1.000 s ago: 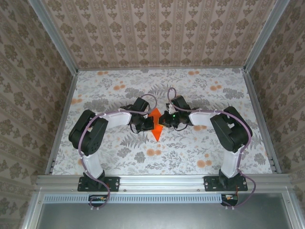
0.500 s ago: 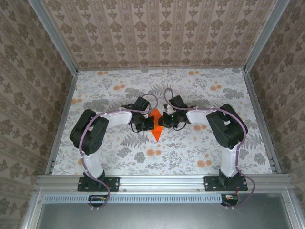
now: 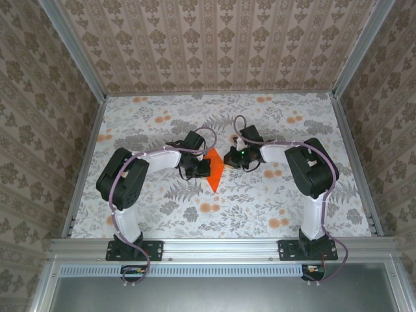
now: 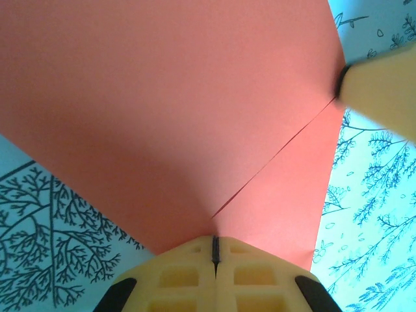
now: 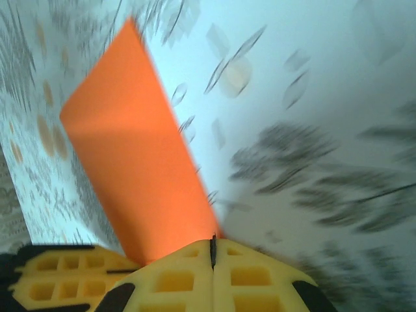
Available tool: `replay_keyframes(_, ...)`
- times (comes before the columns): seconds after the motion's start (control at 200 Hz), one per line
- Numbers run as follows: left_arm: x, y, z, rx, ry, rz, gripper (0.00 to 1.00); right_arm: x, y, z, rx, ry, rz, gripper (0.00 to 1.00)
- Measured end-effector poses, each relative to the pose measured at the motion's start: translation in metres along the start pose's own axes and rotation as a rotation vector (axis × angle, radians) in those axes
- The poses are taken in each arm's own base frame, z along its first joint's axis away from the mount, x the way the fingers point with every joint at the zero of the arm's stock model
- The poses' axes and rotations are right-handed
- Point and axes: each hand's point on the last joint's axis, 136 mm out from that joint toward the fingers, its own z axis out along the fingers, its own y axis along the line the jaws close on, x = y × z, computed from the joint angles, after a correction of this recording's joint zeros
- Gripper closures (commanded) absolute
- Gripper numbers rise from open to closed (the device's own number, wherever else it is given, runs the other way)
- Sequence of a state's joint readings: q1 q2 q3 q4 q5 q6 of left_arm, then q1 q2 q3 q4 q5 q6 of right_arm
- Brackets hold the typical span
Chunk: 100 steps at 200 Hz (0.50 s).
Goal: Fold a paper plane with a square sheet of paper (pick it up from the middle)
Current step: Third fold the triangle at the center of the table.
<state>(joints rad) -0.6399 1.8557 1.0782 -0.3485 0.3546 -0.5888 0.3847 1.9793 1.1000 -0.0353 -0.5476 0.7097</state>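
The square sheet of paper (image 3: 214, 174) is vivid orange and folded, lying on the middle of the table between both grippers. My left gripper (image 3: 203, 168) is shut on its left side. In the left wrist view the sheet (image 4: 162, 117) spreads above the shut jaws (image 4: 214, 248), with a slit-like fold edge running toward the right gripper's finger (image 4: 383, 91) at its far corner. My right gripper (image 3: 229, 158) is shut at the paper's right edge. The right wrist view shows the sheet (image 5: 136, 169) slanting down into the shut jaws (image 5: 212, 248), with the left gripper's fingers (image 5: 58, 278) beside it. A paper plane is out of view.
The tabletop (image 3: 162, 130) has a grey leaf and pale orange flower print. Patterned walls with metal rails (image 3: 84, 162) close in the left, right and back. A metal beam (image 3: 221, 246) carrying both arm bases runs along the near edge.
My right gripper has moved right and toward the back, still on the paper's edge. The sheet's upper part has stayed where it was. The left gripper has stayed put.
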Motion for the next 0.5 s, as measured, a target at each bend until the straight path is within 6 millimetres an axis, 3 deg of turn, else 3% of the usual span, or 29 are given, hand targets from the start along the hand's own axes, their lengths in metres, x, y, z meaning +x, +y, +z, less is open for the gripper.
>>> replay_keyframes(0.125, 0.0, 0.0, 0.0, 0.0, 0.001, 0.0, 1.0, -0.02, -0.012, -0.012, 0.018, -0.054, 0.03, 0.96)
replay_keyframes(0.22, 0.0, 0.0, 0.0, 0.0, 0.001, -0.001, 1.0, -0.021, -0.006, -0.021, 0.012, -0.068, 0.021, 0.96)
replay_keyframes(0.37, 0.0, 0.0, 0.0, 0.0, 0.001, -0.001, 1.0, 0.003, 0.021, -0.036, -0.026, -0.061, -0.034, 0.98)
replay_keyframes(0.5, 0.0, 0.0, 0.0, 0.001, 0.0, -0.001, 1.0, 0.042, 0.038, -0.027, -0.052, 0.007, -0.076, 0.98)
